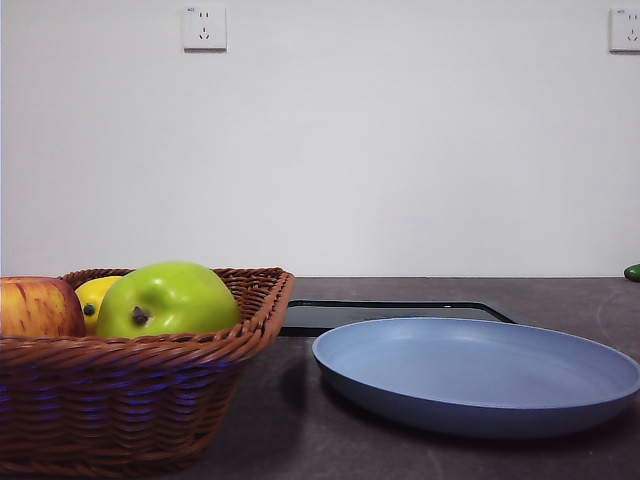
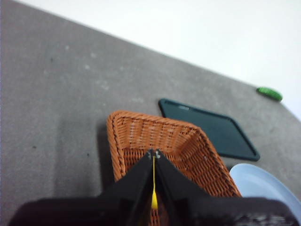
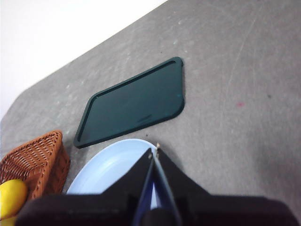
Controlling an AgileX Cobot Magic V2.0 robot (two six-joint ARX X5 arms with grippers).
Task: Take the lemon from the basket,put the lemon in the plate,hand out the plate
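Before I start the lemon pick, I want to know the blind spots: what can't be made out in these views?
- Lemon: front view, mostly hidden behind the green apple.
- Red-yellow apple: cut off by the picture's edge.
- Basket contents: left wrist view, blocked by the left claw.
- Small green thing: too small to identify.

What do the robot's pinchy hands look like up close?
Both are matte black. The left gripper and the right gripper each have two wedge-shaped jaws that narrow to a point, rising from a wide black base. No cables or markings show.
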